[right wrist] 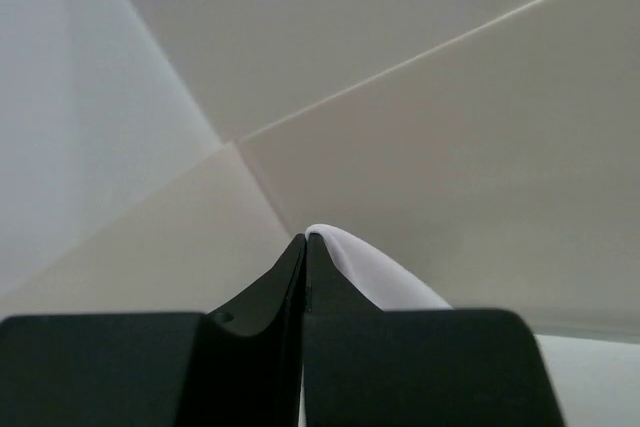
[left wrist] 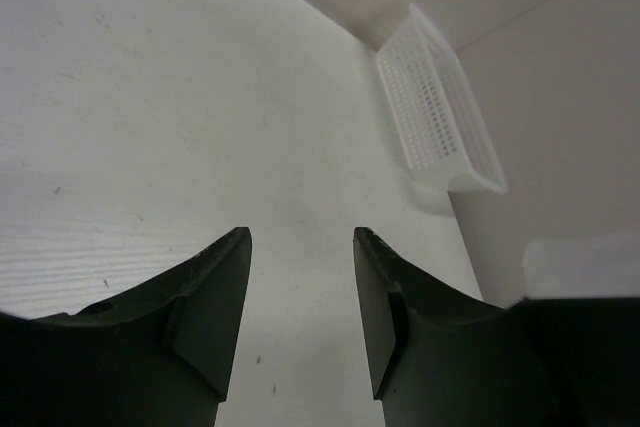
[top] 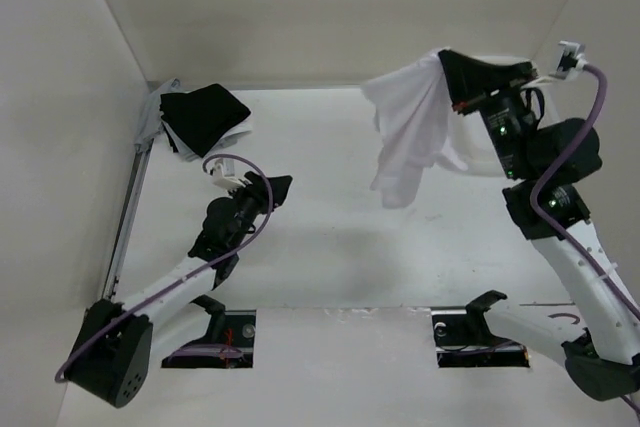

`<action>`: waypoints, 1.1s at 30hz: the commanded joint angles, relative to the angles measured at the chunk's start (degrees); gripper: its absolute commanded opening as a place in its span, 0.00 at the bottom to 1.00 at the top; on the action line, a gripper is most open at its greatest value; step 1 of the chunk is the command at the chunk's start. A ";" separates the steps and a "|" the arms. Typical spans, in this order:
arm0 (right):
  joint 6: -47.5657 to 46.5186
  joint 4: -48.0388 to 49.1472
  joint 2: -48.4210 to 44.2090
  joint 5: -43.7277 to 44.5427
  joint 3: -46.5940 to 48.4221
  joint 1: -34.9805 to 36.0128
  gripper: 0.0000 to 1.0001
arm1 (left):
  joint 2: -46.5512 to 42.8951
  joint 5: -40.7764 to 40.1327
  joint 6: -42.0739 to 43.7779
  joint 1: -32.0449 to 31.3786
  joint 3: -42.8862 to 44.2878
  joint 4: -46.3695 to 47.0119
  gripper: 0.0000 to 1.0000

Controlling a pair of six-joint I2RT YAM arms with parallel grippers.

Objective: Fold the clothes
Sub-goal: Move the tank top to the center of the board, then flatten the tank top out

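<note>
Two tools, two states: nearest, the left tool (top: 278,187) hovers low over the counter (top: 330,247), jaws spread, nothing between them. Farther right, the right tool (top: 450,72) is clamped on an edge of the white garment (top: 408,132), which dangles in the air, long axis vertical, loose end pointing down. Folding looks barely begun: no crease made, spreading flat not yet done. At the far left lies a black garment (top: 205,117).

Bright, diffuse light falls from above, and the white counter (top: 340,257) is left nearly washed out. Only faint, soft-edged shadows are cast, one beneath the basket (left wrist: 440,117). The left gripper (left wrist: 300,242) and right gripper (right wrist: 304,242) are rendered dark and slightly soft. A bluish tint is seen at 9 o'clock in the right wrist view.
</note>
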 commanded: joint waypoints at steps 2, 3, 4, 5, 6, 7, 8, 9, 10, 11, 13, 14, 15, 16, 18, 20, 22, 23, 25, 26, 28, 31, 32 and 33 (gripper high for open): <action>5.29 5.24 0.52 -0.61 -15.91 4.65 0.01 | -10.50 -3.31 -0.88 2.07 -1.95 -8.16 0.44; 8.35 8.31 2.00 -1.13 -20.83 4.82 0.02 | -12.68 -3.84 -0.88 2.42 -2.47 -9.91 0.44; 10.91 11.04 4.37 -2.88 -24.80 4.83 0.04 | -14.01 -4.10 -0.88 2.51 -2.83 -11.23 0.44; 13.28 14.11 7.70 -4.03 -27.71 4.39 0.05 | -14.89 -4.19 -0.88 2.60 -3.09 -12.38 0.44; 15.31 16.32 11.56 -4.56 -29.21 4.13 0.06 | -15.51 -4.37 -0.80 2.60 -3.27 -14.04 0.44; 16.72 18.08 15.86 -5.35 -29.49 3.51 0.07 | -15.69 -4.46 -0.62 2.60 -3.27 -15.27 0.44; 16.99 18.36 17.38 -5.44 -29.23 3.16 0.07 | -15.69 -4.55 -0.45 2.60 -3.27 -15.81 0.44; 17.69 18.53 22.27 -5.97 -27.75 2.55 0.09 | -15.43 -4.98 -0.18 2.60 -3.27 -17.73 0.43; 18.05 17.93 25.54 -6.41 -26.17 2.02 0.14 | -14.91 -5.33 -0.01 2.60 -3.18 -19.31 0.43; 17.53 16.44 27.83 -6.06 -24.76 1.49 0.22 | -14.29 -5.51 0.43 2.60 -3.09 -20.37 0.42; 16.56 14.94 25.77 -3.27 -26.40 0.79 0.35 | -13.24 -5.60 1.04 1.73 -2.66 -22.39 0.40; 15.86 15.19 23.48 -1.33 -28.68 0.61 0.40 | -12.54 -6.04 1.57 0.68 -2.57 -23.10 0.39; 15.33 15.37 21.11 0.17 -31.14 0.69 0.42 | -12.27 -6.39 1.84 0.06 -2.57 -23.20 0.38; 14.98 15.28 19.52 0.96 -32.99 0.96 0.43 | -11.05 -7.44 2.80 -1.69 -2.22 -23.55 0.35; 13.32 13.19 14.17 1.41 -40.35 1.92 0.25 | -6.58 -9.72 6.22 -8.26 -0.73 -24.16 0.30; 13.22 8.46 10.82 1.85 -45.38 5.33 0.05 | -2.09 -12.18 9.12 -14.07 0.94 -25.21 0.28; 13.57 4.06 7.92 2.64 -48.72 9.37 0.03 | 1.69 -15.43 10.19 -18.29 2.17 -26.09 0.27; 14.53 0.64 5.03 4.64 -51.35 14.09 0.04 | 2.93 -15.88 10.19 -19.36 2.44 -25.92 0.27; 15.59 -5.50 0.21 8.85 -54.00 20.08 0.14 | 5.73 -12.84 10.10 -22.25 3.32 -24.87 0.28; 16.20 -8.33 -2.00 11.06 -54.71 21.86 0.19 | 5.92 -12.29 10.10 -22.62 3.41 -24.87 0.28; 18.48 -12.21 -7.36 15.54 -57.51 22.32 0.35 | 7.85 -8.77 9.58 -27.87 3.85 -26.52 0.32; 18.06 -9.78 -5.30 12.07 -57.80 18.99 0.43 | 7.08 -9.72 7.91 -31.92 3.85 -32.04 0.38; 17.70 -9.16 -4.23 10.92 -57.36 18.89 0.43 | 6.55 -9.91 7.47 -32.37 3.76 -33.29 0.39; 17.27 -8.19 -2.48 9.51 -56.57 19.24 0.44 | 5.24 -10.08 6.51 -33.25 3.67 -35.83 0.40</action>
